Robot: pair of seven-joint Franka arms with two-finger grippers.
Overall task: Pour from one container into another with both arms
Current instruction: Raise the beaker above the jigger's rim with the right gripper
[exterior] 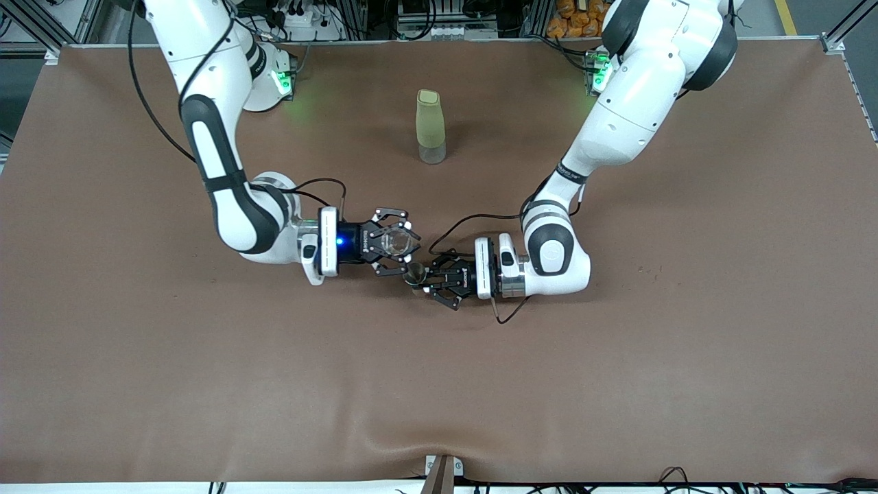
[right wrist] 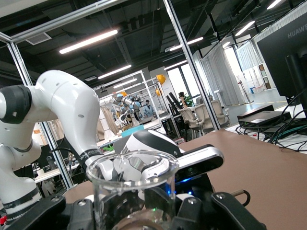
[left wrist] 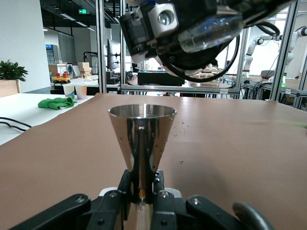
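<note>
The brown bench (exterior: 137,384) lies bare on all sides of the two hands, with wide open room toward the front camera's edge and toward both arms' ends. The only other thing on it is a tall pale-green bottle (exterior: 431,127), standing upright, farther from the front camera than both hands and well apart from them.

The right hand (exterior: 398,242) is clamped on the glass cup (exterior: 396,241), its fingers (exterior: 389,215) closed around the clear wall. In the right wrist view the cup (right wrist: 132,191) shows its round rim above the black fingers. It is held up over the bench, nearer to the front camera than the bottle.

The left hand (exterior: 424,278) is clamped on the steel jigger (exterior: 413,274), gripping it at the narrow waist. In the left wrist view the jigger (left wrist: 142,143) stands upright, long axis vertical, open round rim upward, with the fingers (left wrist: 125,184) pressed against its waist. The jigger is just beside the cup and slightly nearer to the front camera. In that same view the right hand (left wrist: 192,28) with the cup (left wrist: 211,31) sits higher than the jigger's rim, the cup's long axis close to upright.
</note>
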